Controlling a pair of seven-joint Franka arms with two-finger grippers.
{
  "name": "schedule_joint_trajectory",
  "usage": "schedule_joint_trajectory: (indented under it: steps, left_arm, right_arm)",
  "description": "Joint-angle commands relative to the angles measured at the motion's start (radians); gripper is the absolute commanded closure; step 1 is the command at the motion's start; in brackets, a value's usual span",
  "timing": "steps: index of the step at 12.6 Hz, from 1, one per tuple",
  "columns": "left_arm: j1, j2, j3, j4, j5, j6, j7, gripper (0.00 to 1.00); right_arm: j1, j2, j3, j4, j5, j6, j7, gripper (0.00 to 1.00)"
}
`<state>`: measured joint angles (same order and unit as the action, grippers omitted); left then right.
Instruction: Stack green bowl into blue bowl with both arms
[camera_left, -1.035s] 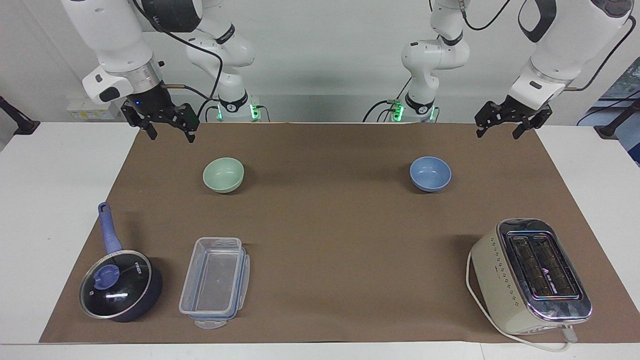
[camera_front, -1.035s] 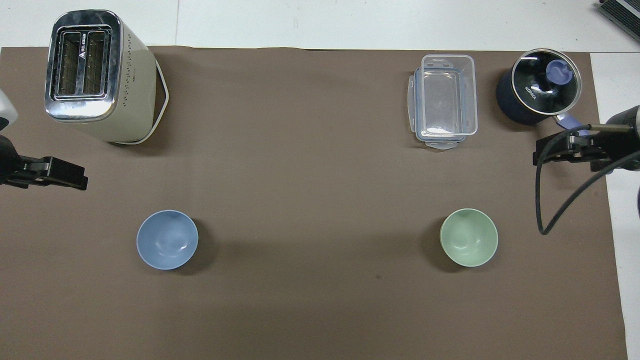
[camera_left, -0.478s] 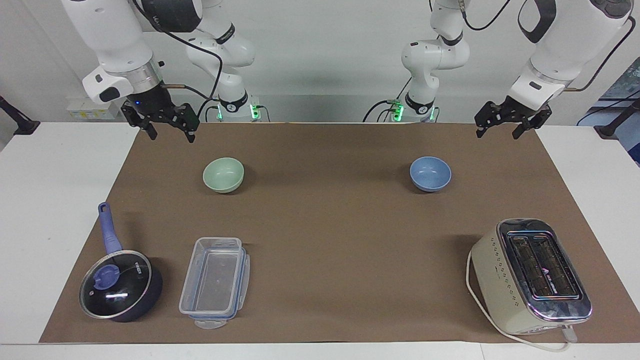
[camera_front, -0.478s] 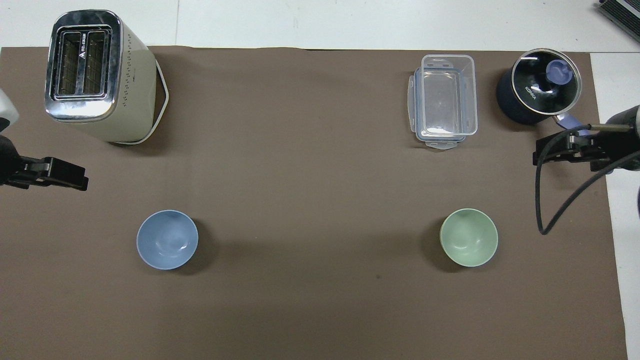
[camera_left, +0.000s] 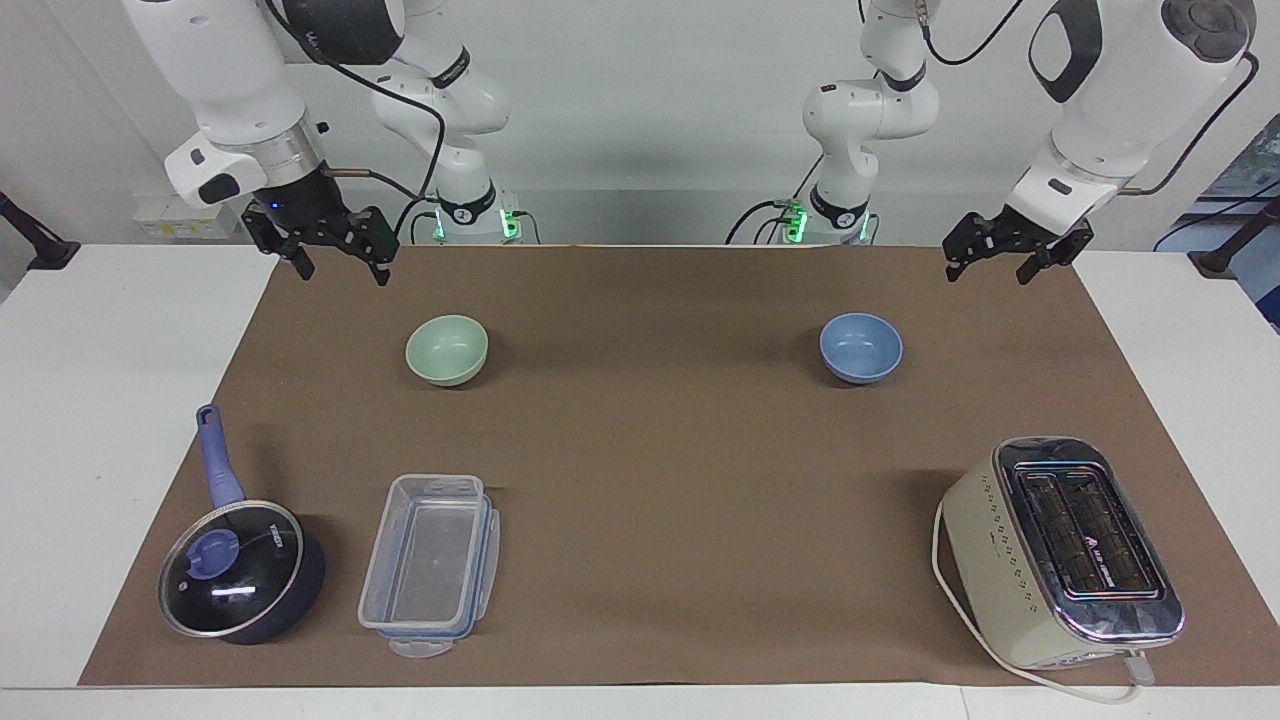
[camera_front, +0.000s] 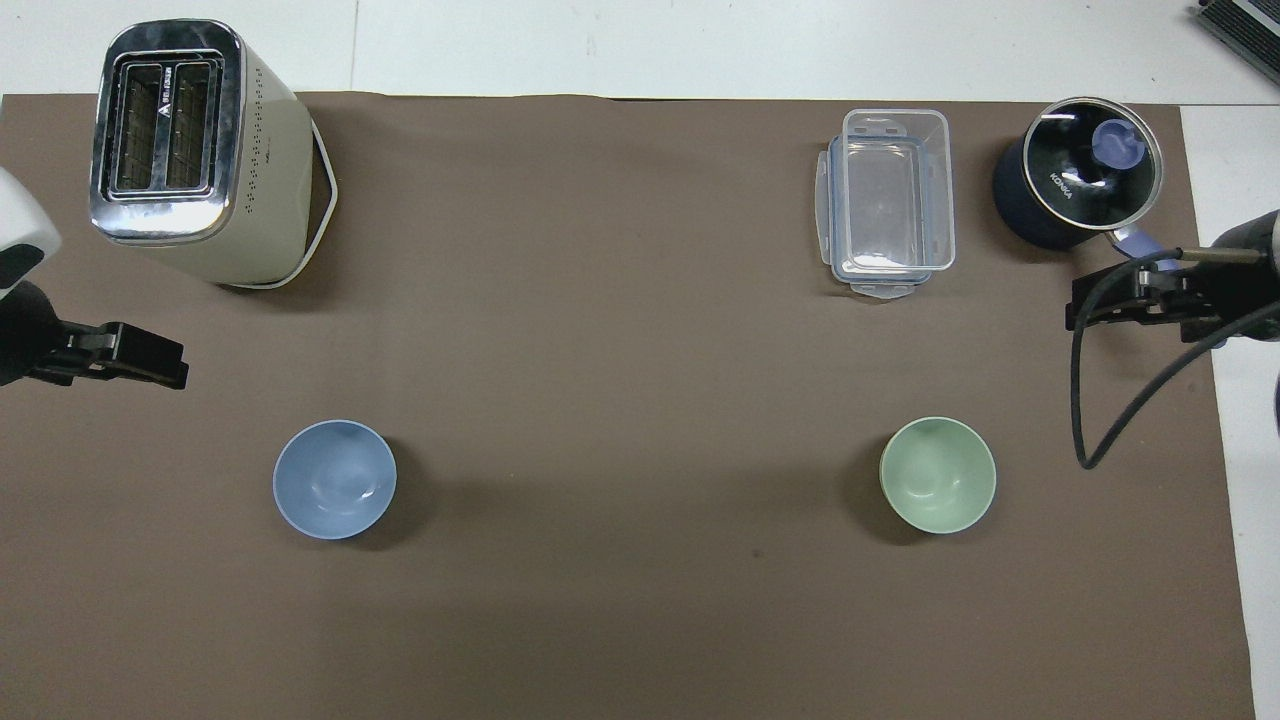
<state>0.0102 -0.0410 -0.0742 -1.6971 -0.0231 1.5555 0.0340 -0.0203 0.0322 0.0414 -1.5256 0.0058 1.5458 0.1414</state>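
The green bowl (camera_left: 447, 349) and blue bowl (camera_left: 861, 347) sat well apart on the bench (camera_left: 660, 470), each upright and empty. The right end effector (camera_left: 335, 262) and left end effector (camera_left: 990, 265) hung above the mat's edge, fingers spread, gripping nothing.

Overhead view: left gripper (camera_front: 150, 357) enters at the frame edge near the toaster (camera_front: 205, 150); its arm is cut off and one finger hides the other. Right gripper (camera_front: 1100, 305), beside the saucepan (camera_front: 1075, 185), covers most of the saucepan's handle; its arm is likewise cut off. Facing view: both arms' upper links run off the top edge. Toaster cord (camera_left: 1060, 685) partly hidden under its body.
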Motion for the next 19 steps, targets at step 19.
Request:
schedule_joint_trajectory:
  steps: [19]
  left_arm:
    - [0.004, -0.08, -0.007, -0.669, -0.072, 0.667, 0.138, 0.0]
  right_arm:
    - [-0.009, -0.023, 0.003, -0.03, 0.003, 0.022, -0.013, 0.0]
